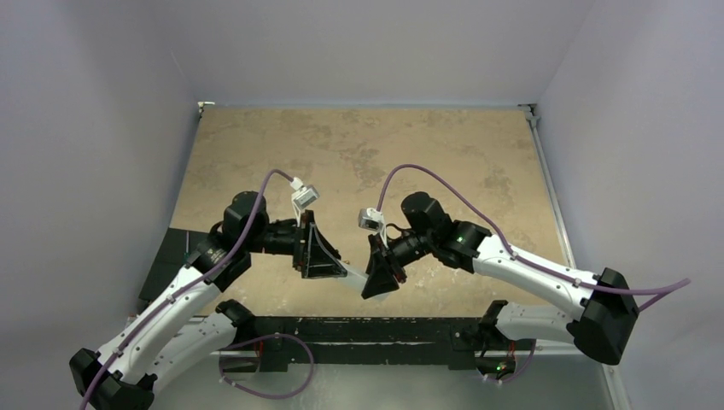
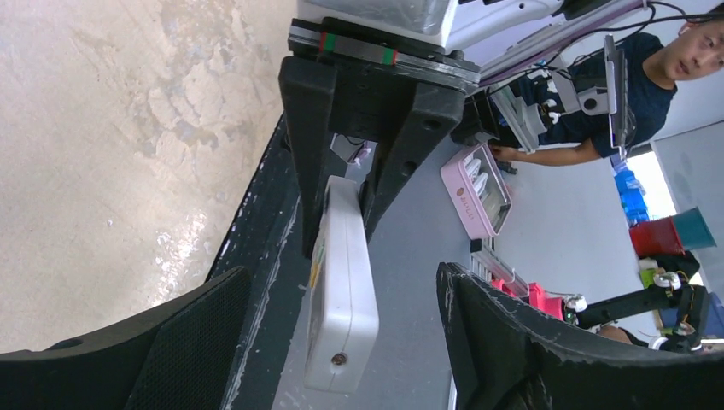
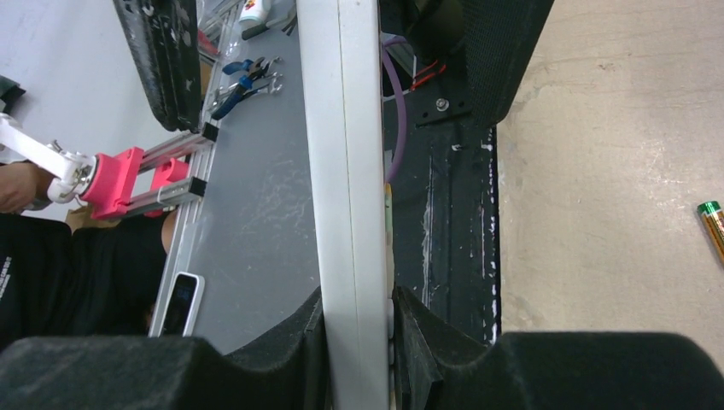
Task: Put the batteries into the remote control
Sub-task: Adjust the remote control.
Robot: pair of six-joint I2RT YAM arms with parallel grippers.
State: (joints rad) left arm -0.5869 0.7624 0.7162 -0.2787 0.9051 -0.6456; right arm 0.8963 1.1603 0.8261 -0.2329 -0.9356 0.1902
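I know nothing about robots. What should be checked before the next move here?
1. Right gripper clamped on remote: ok.
2. Left gripper open astride the remote's end, not touching it: ok.
3. One battery in sight, lying on the table: ok.
4. Second battery located: not ok, none in view.
5. Remote's battery recess reachable: cannot tell.

Overhead; wrist close-ups, both on remote [image 2: 341, 290]
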